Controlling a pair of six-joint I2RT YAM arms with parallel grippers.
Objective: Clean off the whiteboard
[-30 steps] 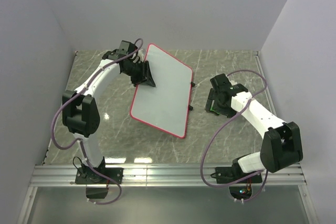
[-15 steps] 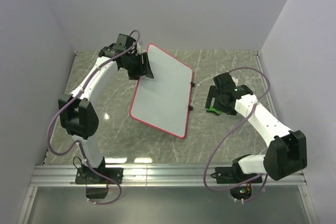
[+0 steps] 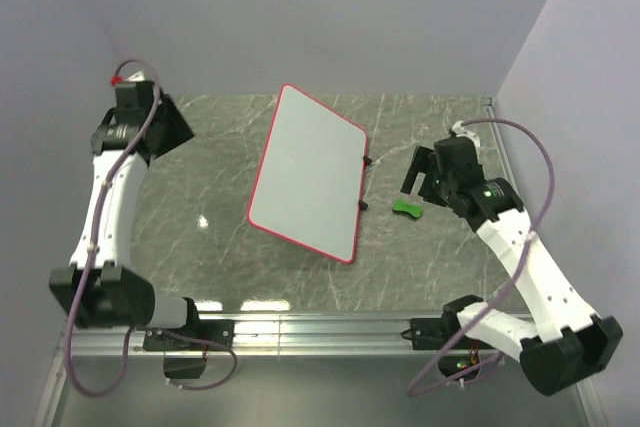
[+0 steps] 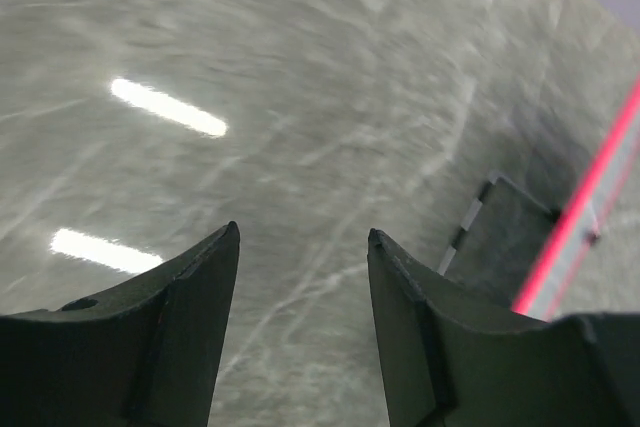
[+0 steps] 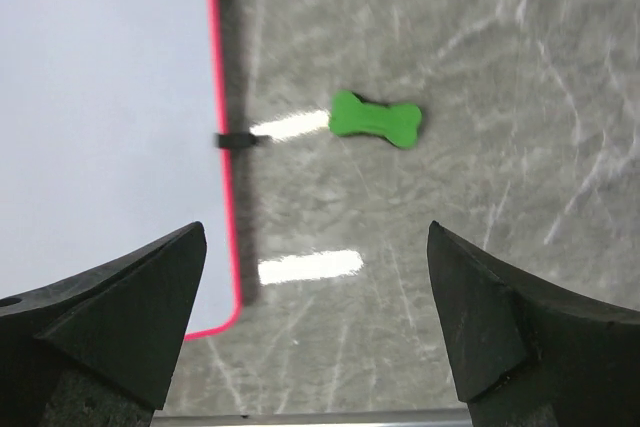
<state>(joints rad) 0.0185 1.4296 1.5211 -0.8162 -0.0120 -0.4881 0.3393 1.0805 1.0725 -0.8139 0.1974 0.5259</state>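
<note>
The whiteboard (image 3: pixel 308 172) lies at mid-table, white with a red rim, and no writing shows on it. Its face (image 5: pixel 100 97) and black clips (image 5: pixel 232 139) show in the right wrist view, and its red rim (image 4: pixel 580 207) in the left wrist view. A small green bow-shaped eraser (image 3: pixel 407 208) lies on the table just right of the board, also seen in the right wrist view (image 5: pixel 376 119). My right gripper (image 3: pixel 414 177) (image 5: pixel 316 232) is open and empty, above and behind the eraser. My left gripper (image 3: pixel 175 132) (image 4: pixel 300 237) is open and empty, far left of the board.
The marble table (image 3: pixel 200 217) is boxed in by grey walls at the left, back and right. A metal rail (image 3: pixel 320 327) runs along the near edge by the arm bases. Cables loop beside both arms.
My left arm has swung from the board's far left edge out to the far left. My right gripper has pulled back and up, leaving the green eraser lying on the table.
</note>
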